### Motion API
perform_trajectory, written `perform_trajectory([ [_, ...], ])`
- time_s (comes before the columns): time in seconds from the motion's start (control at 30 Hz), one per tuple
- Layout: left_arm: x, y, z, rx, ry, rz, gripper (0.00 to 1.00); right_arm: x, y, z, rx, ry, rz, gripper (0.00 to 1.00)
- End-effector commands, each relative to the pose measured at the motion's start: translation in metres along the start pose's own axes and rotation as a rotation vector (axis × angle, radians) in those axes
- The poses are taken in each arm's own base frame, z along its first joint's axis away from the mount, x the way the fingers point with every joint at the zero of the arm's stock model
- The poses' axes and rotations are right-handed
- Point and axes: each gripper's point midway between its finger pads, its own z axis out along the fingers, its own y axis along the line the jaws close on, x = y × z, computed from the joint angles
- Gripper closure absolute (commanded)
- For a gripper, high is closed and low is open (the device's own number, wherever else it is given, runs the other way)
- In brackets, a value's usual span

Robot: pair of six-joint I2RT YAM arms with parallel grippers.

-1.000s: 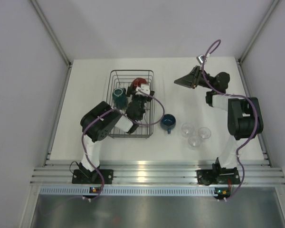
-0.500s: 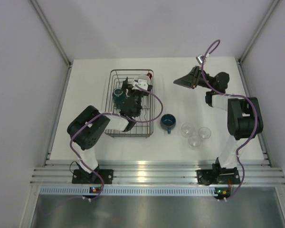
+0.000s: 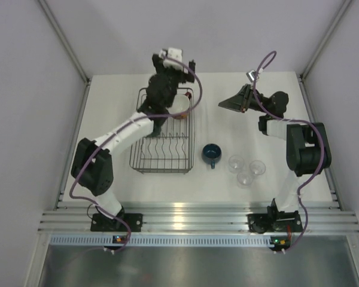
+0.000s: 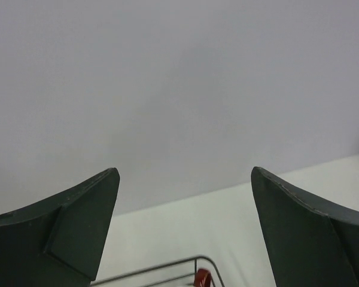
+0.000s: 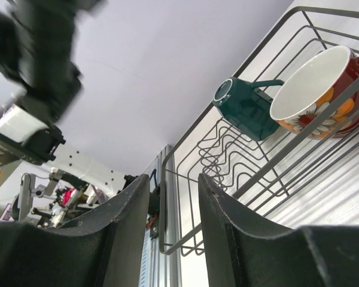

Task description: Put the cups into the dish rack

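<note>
Only my right wrist camera shows the teal mug next to the red patterned cup inside the dish rack. From above, my left arm hides the mug. My left gripper gapes empty toward the grey wall. My right gripper is narrowly parted and empty. On the white table, the dark-blue cup sits between the rack and three clear glasses.

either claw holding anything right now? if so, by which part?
Nothing held. Left claw is open and empty; right claw has its fingers apart, nothing between them.
</note>
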Motion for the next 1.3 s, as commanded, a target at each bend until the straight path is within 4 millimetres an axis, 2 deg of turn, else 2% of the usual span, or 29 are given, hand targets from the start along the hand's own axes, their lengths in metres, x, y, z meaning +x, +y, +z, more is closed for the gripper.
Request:
perform_trajectory([
  [0.0, -0.028, 0.002, 0.013, 0.165, 0.229, -0.097, 0.03, 0.0, 0.042, 0.002, -0.153, -0.023, -0.402, 0.61],
  [0.03, -0.066, -0.003, 0.021, 0.221, 0.186, -0.068, 0.03, 0.001, 0.042, 0.002, -0.154, -0.022, -0.399, 0.61],
  [0.07, -0.034, -0.01, 0.017, 0.262, 0.33, -0.018, 0.03, 0.0, 0.043, 0.001, -0.153, -0.022, -0.39, 0.61],
  [0.1, -0.029, -0.01, 0.016, 0.28, 0.39, 0.0, 0.02, 0.0, 0.043, 0.001, -0.152, -0.023, -0.379, 0.61],
  [0.13, -0.068, -0.015, 0.024, 0.332, 0.341, -0.013, 0.02, 0.001, 0.043, 0.001, -0.152, -0.023, -0.376, 0.61],
  [0.17, -0.017, -0.02, 0.016, 0.369, 0.526, 0.003, 0.02, 0.001, 0.043, 0.001, -0.151, -0.024, -0.37, 0.61],
  [0.2, -0.005, -0.013, 0.018, 0.392, 0.569, 0.003, 0.02, 0.003, 0.044, 0.001, -0.152, -0.02, -0.361, 0.61],
  [0.23, -0.029, -0.013, 0.024, 0.443, 0.524, -0.001, 0.02, 0.003, 0.044, 0.001, -0.152, -0.02, -0.359, 0.61],
  [0.27, 0.012, -0.013, 0.02, 0.468, 0.638, 0.021, 0.02, 0.004, 0.044, 0.0, -0.149, -0.019, -0.355, 0.61],
  [0.33, 0.024, -0.006, 0.022, 0.491, 0.663, 0.035, 0.02, 0.005, 0.047, 0.0, -0.152, -0.015, -0.346, 0.62],
  [0.5, 0.091, -0.007, 0.009, 0.555, 0.807, 0.04, 0.02, 0.008, 0.054, -0.003, -0.137, -0.015, -0.333, 0.62],
  [0.53, 0.101, -0.006, 0.005, 0.551, 0.838, 0.028, 0.03, 0.009, 0.051, -0.003, -0.122, -0.012, -0.309, 0.62],
  [0.57, 0.119, -0.004, -0.003, 0.542, 0.889, 0.013, 0.03, 0.009, 0.048, -0.003, -0.109, -0.013, -0.324, 0.62],
  [0.67, 0.146, -0.002, -0.017, 0.526, 0.965, 0.001, 0.02, 0.008, 0.048, -0.003, -0.075, -0.014, -0.341, 0.62],
  [0.8, 0.159, 0.0, -0.021, 0.501, 0.983, 0.0, 0.02, 0.006, 0.044, -0.003, -0.04, -0.015, -0.353, 0.62],
  [0.9, 0.162, 0.004, -0.019, 0.478, 0.973, 0.01, 0.02, 0.008, 0.042, -0.004, -0.038, -0.012, -0.351, 0.61],
  [1.0, 0.179, 0.011, -0.021, 0.437, 1.004, 0.04, 0.02, 0.01, 0.042, -0.004, -0.042, -0.014, -0.354, 0.62],
  [1.13, 0.186, 0.016, -0.025, 0.416, 1.02, 0.037, 0.01, 0.012, 0.041, -0.005, -0.048, -0.011, -0.349, 0.62],
  [1.17, 0.185, 0.016, -0.026, 0.417, 1.015, 0.037, 0.01, 0.013, 0.038, -0.005, -0.046, -0.009, -0.342, 0.61],
  [1.2, 0.173, 0.016, -0.021, 0.413, 0.974, 0.036, 0.01, 0.013, 0.037, -0.004, -0.046, -0.008, -0.341, 0.62],
  [1.27, 0.172, 0.018, -0.023, 0.404, 0.963, 0.039, 0.01, 0.012, 0.034, -0.004, -0.043, -0.009, -0.336, 0.62],
])
